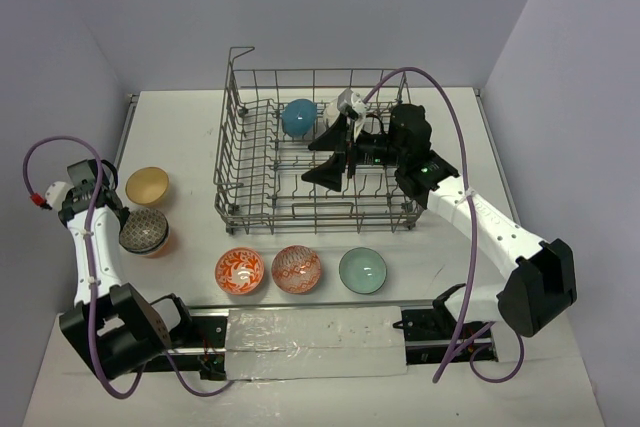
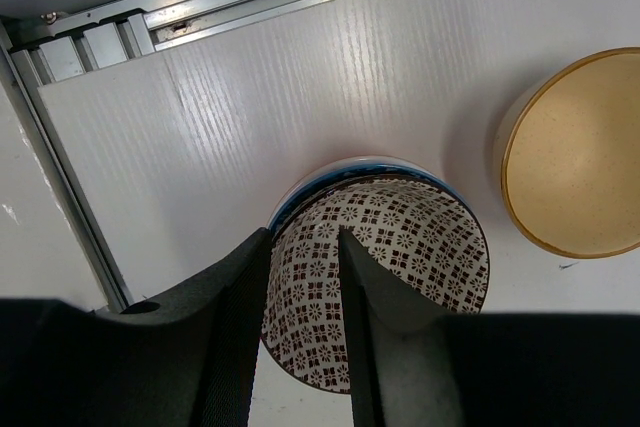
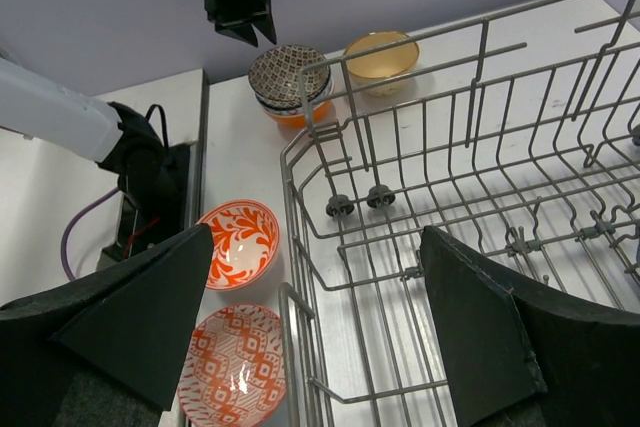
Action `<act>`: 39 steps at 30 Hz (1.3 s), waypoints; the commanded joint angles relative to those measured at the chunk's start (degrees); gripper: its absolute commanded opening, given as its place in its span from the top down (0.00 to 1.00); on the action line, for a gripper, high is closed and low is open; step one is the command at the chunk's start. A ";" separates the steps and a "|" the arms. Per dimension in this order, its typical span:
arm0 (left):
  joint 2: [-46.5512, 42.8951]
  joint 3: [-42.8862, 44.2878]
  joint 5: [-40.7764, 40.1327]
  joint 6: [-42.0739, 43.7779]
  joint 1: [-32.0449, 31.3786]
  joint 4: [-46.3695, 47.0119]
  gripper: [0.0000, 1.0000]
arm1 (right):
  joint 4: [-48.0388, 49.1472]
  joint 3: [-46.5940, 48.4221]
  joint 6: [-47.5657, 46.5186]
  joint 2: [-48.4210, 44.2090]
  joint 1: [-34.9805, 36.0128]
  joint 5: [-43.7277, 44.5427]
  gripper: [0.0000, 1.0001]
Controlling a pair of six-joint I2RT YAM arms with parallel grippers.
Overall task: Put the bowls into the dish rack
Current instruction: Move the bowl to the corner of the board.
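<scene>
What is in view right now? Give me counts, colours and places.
dish rack: one, grey wire, middle of the table
teal-blue bowl: one, inside the rack, at the back, just left of centre
orange-red patterned bowls: two, side by side in front of the rack
pale green bowl: one, right of those two
tan bowl: one, left of the rack
bowl stack: count unclear, brown-patterned on top, orange at the bottom, just in front of the tan bowl
table: one, white
cables: two, purple, one per arm
left gripper: black, jaws part open over the stack
right gripper: black, jaws wide open, empty, above the rack
</scene>
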 commanded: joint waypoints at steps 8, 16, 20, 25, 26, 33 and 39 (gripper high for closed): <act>1.82 1.36 1.64 -0.07 0.31 0.31 0.61 | 0.35 1.74 -1.11 -0.47 -1.26 1.49 0.09; 2.70 1.45 1.82 0.11 0.31 0.31 0.61 | 0.26 1.65 -1.02 -0.39 -1.35 1.58 0.08; 3.23 1.45 1.82 0.11 0.31 0.22 0.61 | 0.09 1.74 -1.02 -0.04 -1.35 1.58 0.08; 3.41 1.45 1.29 0.02 0.31 0.31 0.61 | -0.09 1.83 -1.11 0.14 -1.52 1.75 0.08; 3.49 1.45 1.12 0.02 0.31 0.31 0.61 | -0.09 1.83 -1.11 0.14 -1.44 1.75 0.08; 3.41 1.97 0.94 -0.16 0.66 -0.22 0.61 | -0.26 2.01 -1.19 0.67 -1.44 1.84 0.09; 1.39 1.89 0.50 -0.16 0.75 -0.48 0.61 | -0.26 2.36 -1.11 1.55 -1.52 1.58 0.08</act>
